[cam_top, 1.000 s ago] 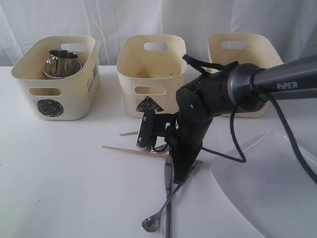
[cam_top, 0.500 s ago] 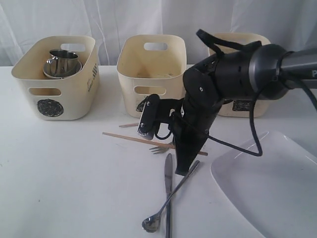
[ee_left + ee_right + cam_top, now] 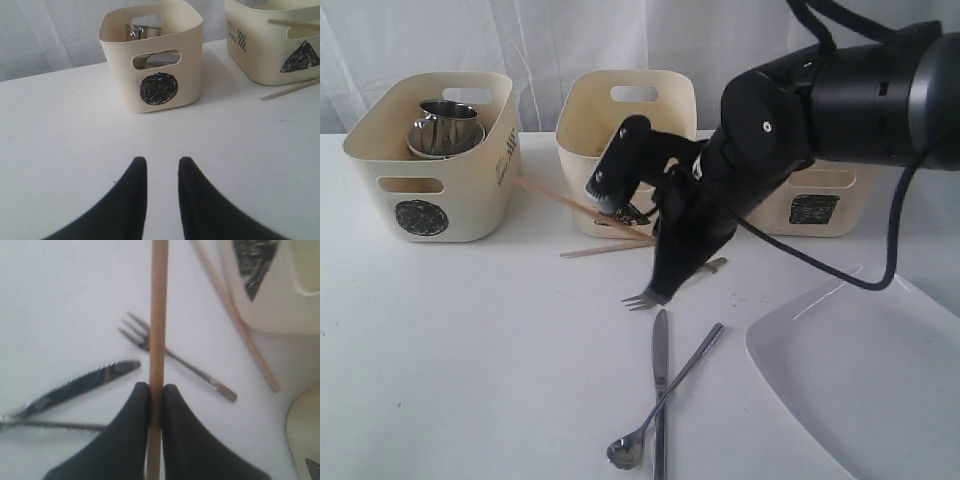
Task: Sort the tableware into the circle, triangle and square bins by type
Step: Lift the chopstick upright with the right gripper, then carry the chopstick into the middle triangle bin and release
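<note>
Fingers point(image 3: 134, 412) of the right gripper point(image 3: 155, 388) pinch one chopstick point(image 3: 159, 315), held clear of the table point(image 3: 470, 350) above the fork point(image 3: 142, 339), near the triangle bin point(image 3: 582, 130); left gripper point(image 3: 162, 167) gapes empty, facing the circle bin point(image 3: 115, 55)

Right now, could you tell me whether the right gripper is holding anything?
Shut on a chopstick: in the right wrist view, the right gripper has its jaws pressed against both sides of the wooden stick.
</note>
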